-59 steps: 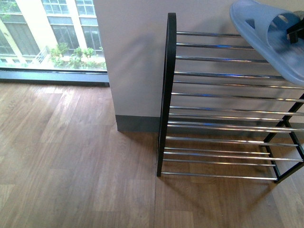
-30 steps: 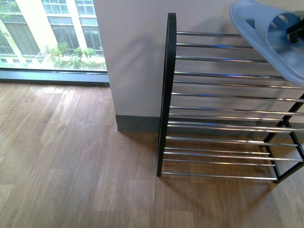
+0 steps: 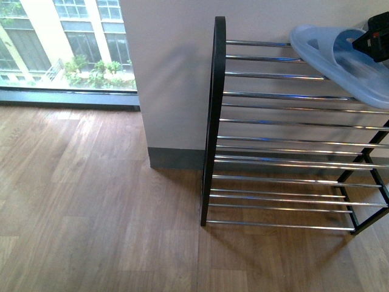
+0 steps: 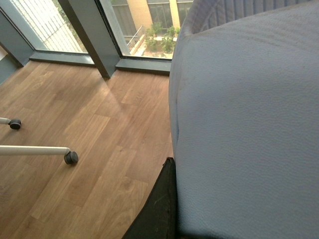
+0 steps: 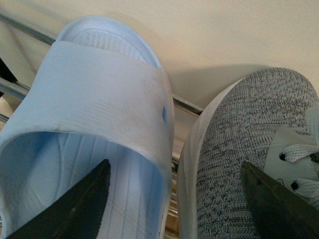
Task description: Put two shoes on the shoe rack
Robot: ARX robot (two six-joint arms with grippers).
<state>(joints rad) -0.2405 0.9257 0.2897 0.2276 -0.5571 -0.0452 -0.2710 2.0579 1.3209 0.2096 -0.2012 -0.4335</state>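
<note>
The shoe rack [image 3: 214, 121] has a black frame and chrome bars and stands against the wall. A blue slipper [image 3: 340, 61] lies tilted over its top bars at the far right, with my right gripper [image 3: 378, 38] open at its rear. In the left wrist view another blue slipper [image 4: 249, 124] fills the picture beside one black finger [image 4: 158, 209]. The right wrist view has a blue slipper [image 5: 99, 99] on a rack bar [image 5: 187, 105] next to one grey knit shoe [image 5: 249, 129]. My right gripper [image 5: 175, 164] hangs open over the gap between them, holding nothing. Three shoes are in view.
A grey wall pillar [image 3: 170, 79] stands left of the rack, with a floor-to-ceiling window [image 3: 61, 48] beyond it. Wooden floor [image 3: 91, 213] stretches in front. A white chair leg with a caster [image 4: 71, 158] lies on the floor in the left wrist view.
The blue slipper has come down and lies flatter over the top bars. The gripper by it has barely moved in the front view.
</note>
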